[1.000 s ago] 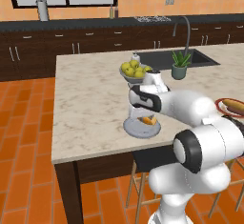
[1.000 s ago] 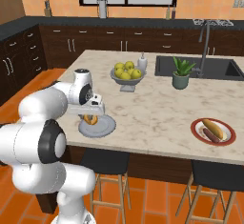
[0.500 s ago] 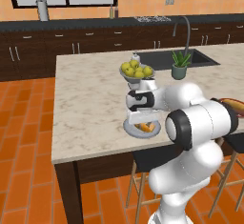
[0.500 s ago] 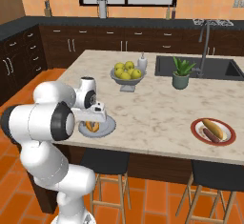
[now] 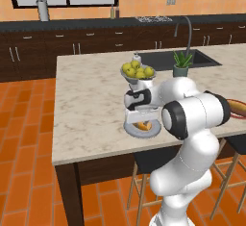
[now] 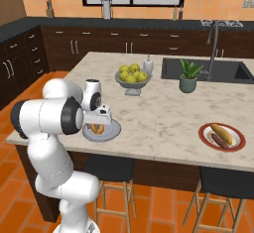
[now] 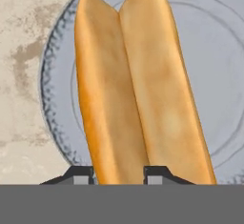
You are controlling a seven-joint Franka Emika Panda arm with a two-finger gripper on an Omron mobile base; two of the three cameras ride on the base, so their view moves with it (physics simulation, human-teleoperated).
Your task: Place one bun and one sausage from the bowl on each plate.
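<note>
My gripper (image 7: 119, 175) is shut on a yellow-orange bun (image 7: 138, 89), which hangs low over the grey-blue plate (image 7: 209, 51). Its dark fingertips (image 7: 78, 174) press the left half of the bun's near end from both sides. In the base views the gripper (image 5: 140, 117) (image 6: 101, 120) points down at this plate (image 5: 132, 130) (image 6: 113, 130) near the island's front edge, with the bun (image 5: 143, 125) (image 6: 96, 129) at the plate's surface. The white plate with a red-brown rim (image 6: 237, 143) (image 5: 239, 114) carries another bun (image 6: 222, 133) and a sausage (image 6: 217, 140). The only bowl in view holds fruit.
A footed grey bowl of yellow-green fruit (image 5: 138, 72) (image 6: 131, 76) stands just behind the grey-blue plate. A potted plant (image 6: 189, 76) and the sink (image 6: 218, 71) lie further back. Stools (image 6: 109, 170) stand under the island's front edge.
The arm's elbow has swung in toward the island. The hand has stayed over the grey-blue plate, still shut on the bun, and sits slightly lower.
</note>
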